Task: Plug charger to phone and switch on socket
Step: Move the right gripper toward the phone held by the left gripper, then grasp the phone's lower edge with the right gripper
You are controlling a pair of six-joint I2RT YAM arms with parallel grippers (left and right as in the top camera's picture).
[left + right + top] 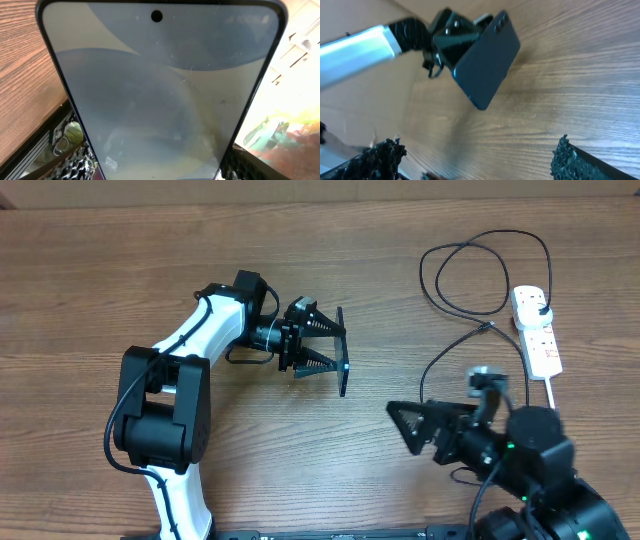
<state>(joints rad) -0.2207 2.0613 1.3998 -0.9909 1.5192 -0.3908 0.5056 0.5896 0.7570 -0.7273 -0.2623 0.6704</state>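
Overhead: the left gripper (335, 346) is clamped on the phone (343, 378), holding it edge-on around the middle of the table (120, 270). The right gripper (400, 430) sits lower right, spread wide with nothing in it. The charger (480, 275) loops at far right. Its adapter looks plugged into the socket (540, 340), but it's too small to be sure.

Left wrist: the phone's pale screen fills most of the view.

Right wrist: you see the phone's dark back, pinched by the left gripper, and the right one's fingers (380, 157) are parted and empty.

The left arm (205, 330), centre-left, has white links, black joints and a black ribbed left gripper (338, 350). Lower right, the right arm (535, 448) is black.
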